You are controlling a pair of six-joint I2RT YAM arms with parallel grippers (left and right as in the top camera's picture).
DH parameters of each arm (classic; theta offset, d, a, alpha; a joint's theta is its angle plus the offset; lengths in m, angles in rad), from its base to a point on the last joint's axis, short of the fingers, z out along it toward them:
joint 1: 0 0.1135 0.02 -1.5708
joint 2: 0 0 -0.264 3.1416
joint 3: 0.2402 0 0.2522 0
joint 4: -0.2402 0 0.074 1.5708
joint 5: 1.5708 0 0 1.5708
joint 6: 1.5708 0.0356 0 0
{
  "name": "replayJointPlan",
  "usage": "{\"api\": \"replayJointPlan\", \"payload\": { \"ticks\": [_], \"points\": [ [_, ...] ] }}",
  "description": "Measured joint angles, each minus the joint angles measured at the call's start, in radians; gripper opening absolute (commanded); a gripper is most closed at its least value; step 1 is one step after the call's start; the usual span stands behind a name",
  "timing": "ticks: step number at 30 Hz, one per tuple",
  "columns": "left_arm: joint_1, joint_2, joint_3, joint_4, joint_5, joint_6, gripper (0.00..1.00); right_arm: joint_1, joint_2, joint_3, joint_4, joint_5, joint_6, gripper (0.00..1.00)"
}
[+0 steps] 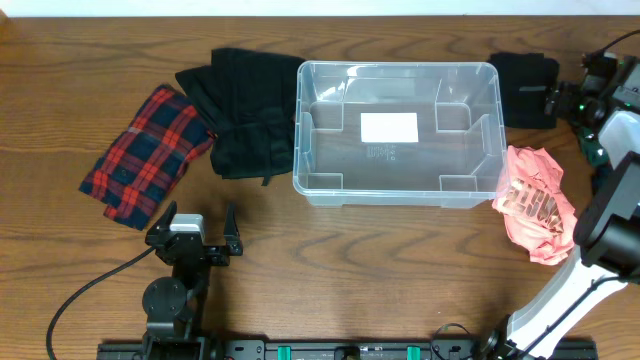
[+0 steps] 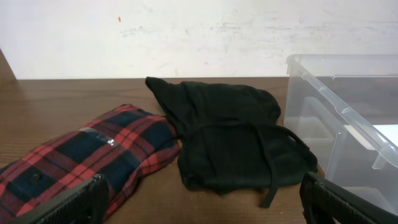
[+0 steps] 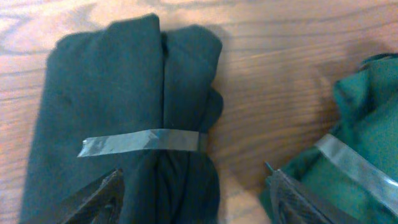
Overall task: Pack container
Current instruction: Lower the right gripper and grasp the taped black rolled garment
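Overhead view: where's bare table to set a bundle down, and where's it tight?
Bare: the front table strip between the container, the left gripper and the pink garment; also far left, beyond the plaid bundle. Crowded: the black garment beside the container's left wall; pink garment and right arm on its right.

Bin (image 1: 398, 67) is open on top, so dropping straight in is easy. Black clothes (image 1: 245, 110) crowd its left wall, plaid cloth (image 1: 145, 150) beyond them, and a pink cloth (image 1: 535, 205) sits against its right front corner. Bare tabletop (image 1: 350, 270) in front is the wide lane; far right, just a thin gap splits the black roll (image 3: 124, 112) from the green bundle (image 3: 360, 130).
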Motion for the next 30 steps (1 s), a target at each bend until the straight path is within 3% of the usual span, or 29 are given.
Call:
{"api": "replayJointPlan", "payload": {
  "ticks": [10,30],
  "points": [
    [0.000,0.000,0.000,0.000,0.000,0.000,0.98,0.045,0.064,0.003,0.061,0.003,-0.016,0.73],
    [0.000,0.000,0.000,0.000,0.000,0.000,0.98,0.051,0.087,0.035,-0.025,0.018,0.167,0.76]
  ]
}}
